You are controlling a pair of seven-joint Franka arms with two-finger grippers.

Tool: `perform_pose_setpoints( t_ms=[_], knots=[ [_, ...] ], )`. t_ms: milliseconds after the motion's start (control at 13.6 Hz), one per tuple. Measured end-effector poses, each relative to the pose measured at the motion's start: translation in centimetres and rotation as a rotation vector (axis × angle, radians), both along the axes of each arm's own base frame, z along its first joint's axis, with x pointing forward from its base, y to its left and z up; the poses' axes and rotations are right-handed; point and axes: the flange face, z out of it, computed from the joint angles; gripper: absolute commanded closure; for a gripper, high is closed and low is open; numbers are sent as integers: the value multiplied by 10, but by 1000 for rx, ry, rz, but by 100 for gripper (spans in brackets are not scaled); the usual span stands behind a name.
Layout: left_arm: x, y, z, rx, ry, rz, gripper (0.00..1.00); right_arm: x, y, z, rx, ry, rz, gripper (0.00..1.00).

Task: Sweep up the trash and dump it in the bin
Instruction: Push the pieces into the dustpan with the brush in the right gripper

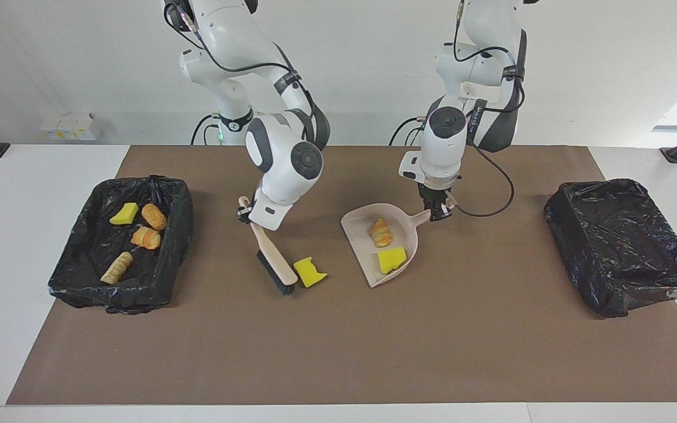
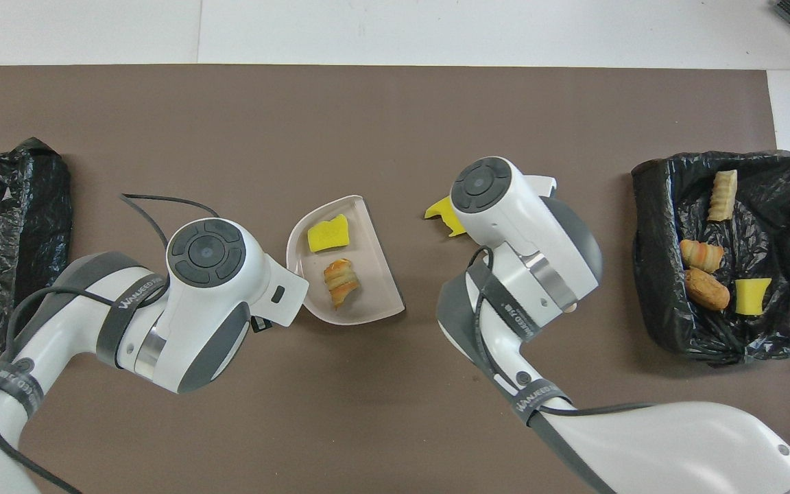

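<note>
Right gripper [image 1: 247, 212] clamped on brush [image 1: 272, 258] handle, bristles down just beside loose yellow sponge chunk [image 1: 309, 272], on its right-arm-end side. Left gripper [image 1: 437, 210] gripping dustpan [image 1: 386, 264] handle; pan holds a pastry [image 1: 381, 232] and a sponge piece [image 1: 392, 259]. Risks: chunk tumbles past pan mouth since a gap separates them; tilted pan spills its load. Open mat around; filled bin [image 1: 74, 276] at right arm's end, second bin [image 1: 620, 247] at left arm's end, both well apart.

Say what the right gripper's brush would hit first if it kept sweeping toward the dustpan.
Probably the loose yellow sponge chunk: the brush in the right gripper sits beside it, with the dustpan next in line.
</note>
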Motion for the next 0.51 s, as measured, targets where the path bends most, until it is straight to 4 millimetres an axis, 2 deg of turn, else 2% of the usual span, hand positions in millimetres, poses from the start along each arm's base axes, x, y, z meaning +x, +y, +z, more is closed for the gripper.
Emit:
perform_pose_setpoints(
  t_ms=[147, 294, 514],
  knots=[
    [4, 3, -1, 0, 1, 8, 100, -16, 21, -9, 26, 75, -25, 100],
    [4, 3, -1, 0, 1, 8, 100, -30, 38, -4, 99, 123, -100, 100],
    [4, 2, -2, 0, 2, 7, 100, -52, 75, -1, 274, 190, -238, 100]
  ],
)
